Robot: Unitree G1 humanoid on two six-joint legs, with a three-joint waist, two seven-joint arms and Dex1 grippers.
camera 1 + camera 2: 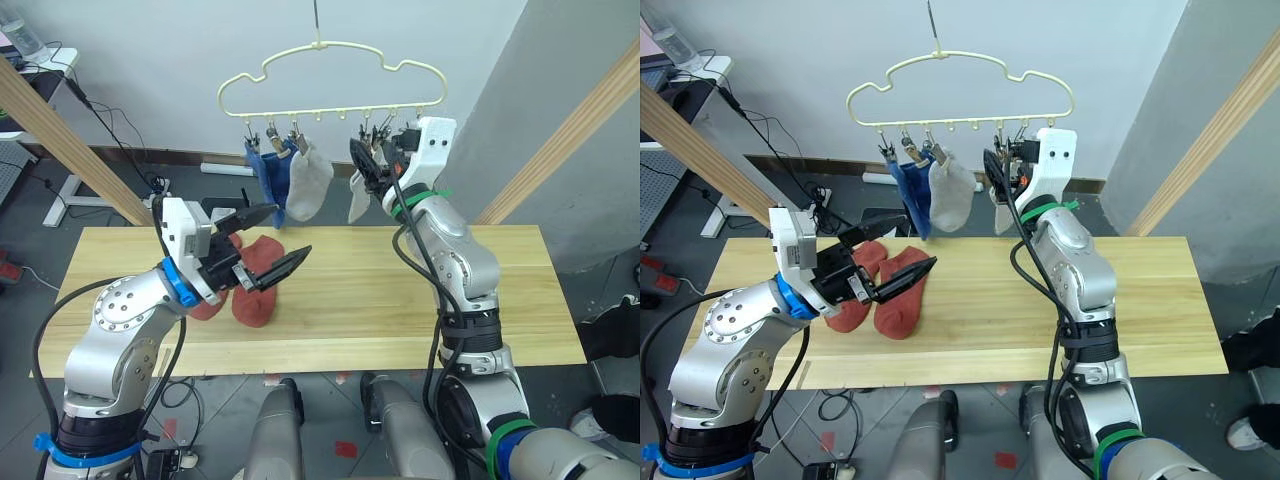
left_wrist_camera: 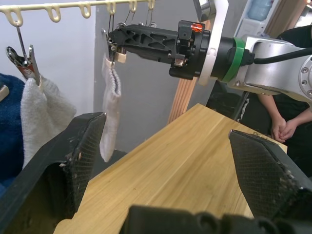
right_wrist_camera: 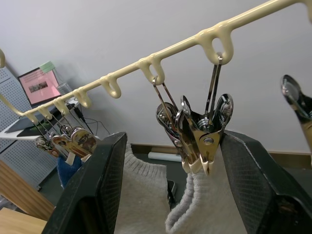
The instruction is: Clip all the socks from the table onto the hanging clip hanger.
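On the table, two rust-red socks lie under the wide-open, empty left gripper. Above, the clip hanger holds blue and grey socks; the right gripper, spread, flanks a grey sock's clip.

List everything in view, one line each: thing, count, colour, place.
clip hanger: one, pale yellow, hanging above the table's far edge.
blue socks: dark blue, clipped at the hanger's left; count unclear.
grey socks: two, light grey, clipped mid-hanger.
red socks: two, rust-red, on the table's left part.
table: one, light wood.
person: one, dark clothes, beyond the table.
left gripper: open, over the red socks.
right gripper: raised at the clips.
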